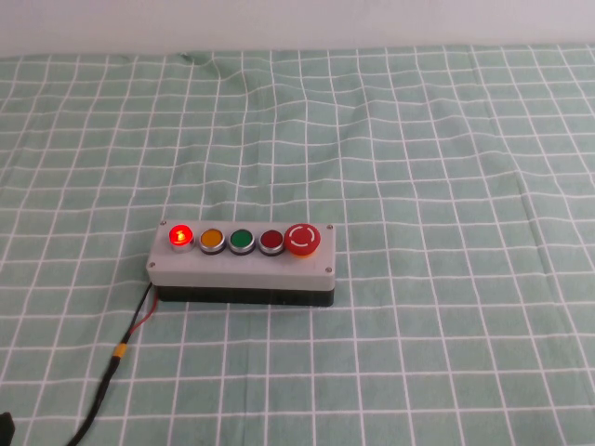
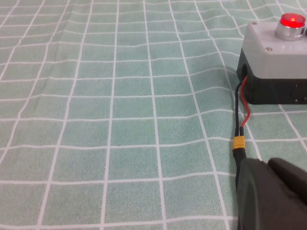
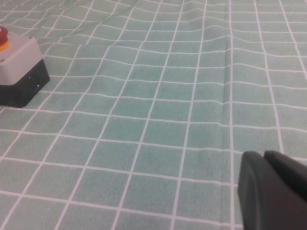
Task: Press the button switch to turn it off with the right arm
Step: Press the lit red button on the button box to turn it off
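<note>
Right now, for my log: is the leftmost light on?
On: the light glows red. Left end effector near cable, right end effector far from box.

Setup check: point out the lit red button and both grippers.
lit red button (image 1: 179, 235): high view, glowing cap.
left gripper (image 2: 266, 166): left wrist view, tip, beside cable (image 2: 238, 112).
right gripper (image 3: 265, 159): right wrist view, tip, over cloth (image 3: 144, 120).

On my green, white-checked cloth-covered bench (image 1: 446, 139) lies a grey-topped black button box (image 1: 242, 271), left of centre, its red-and-black cable (image 1: 119, 360) trailing near-left.

Open cloth (image 3: 158, 120) spans right pincer (image 3: 265, 165) to switch (image 3: 19, 72); cable (image 2: 238, 129) passes left pincer (image 2: 268, 172).
</note>
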Tool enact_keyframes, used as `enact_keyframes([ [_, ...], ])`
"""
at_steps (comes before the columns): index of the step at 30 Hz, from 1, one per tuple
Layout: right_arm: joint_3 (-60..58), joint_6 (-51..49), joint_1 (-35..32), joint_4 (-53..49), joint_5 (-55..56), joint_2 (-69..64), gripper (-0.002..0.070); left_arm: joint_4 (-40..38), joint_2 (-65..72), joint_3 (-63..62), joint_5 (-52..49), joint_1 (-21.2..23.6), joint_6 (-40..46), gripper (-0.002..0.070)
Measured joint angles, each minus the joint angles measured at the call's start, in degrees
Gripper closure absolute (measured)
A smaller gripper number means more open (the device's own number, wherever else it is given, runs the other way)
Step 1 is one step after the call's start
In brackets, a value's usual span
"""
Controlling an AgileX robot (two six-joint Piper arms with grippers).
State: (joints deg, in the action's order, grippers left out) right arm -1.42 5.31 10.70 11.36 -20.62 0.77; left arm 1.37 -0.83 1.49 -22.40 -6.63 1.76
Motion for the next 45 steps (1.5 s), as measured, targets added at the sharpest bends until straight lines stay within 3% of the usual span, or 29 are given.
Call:
enact_keyframes([
  [15, 0.0, 0.0, 0.0, 0.0, 0.5, 0.0, 0.0692, 0.0, 0.0, 0.0, 0.0, 0.0, 0.0, 0.0678],
  [36, 0.0, 0.0, 0.0, 0.0, 15.3, 0.0, 0.0692, 0.0, 0.0, 0.0, 0.0, 0.0, 0.0, 0.0678],
  [41, 0.0, 0.0, 0.0, 0.2, 24.4, 0.0, 0.0692, 0.0, 0.0, 0.0, 0.0, 0.0, 0.0, 0.0678],
  [45, 0.0, 0.0, 0.0, 0.3, 39.8, 0.0, 0.0693, 0.0, 0.0, 0.0, 0.0, 0.0, 0.0, 0.0678],
])
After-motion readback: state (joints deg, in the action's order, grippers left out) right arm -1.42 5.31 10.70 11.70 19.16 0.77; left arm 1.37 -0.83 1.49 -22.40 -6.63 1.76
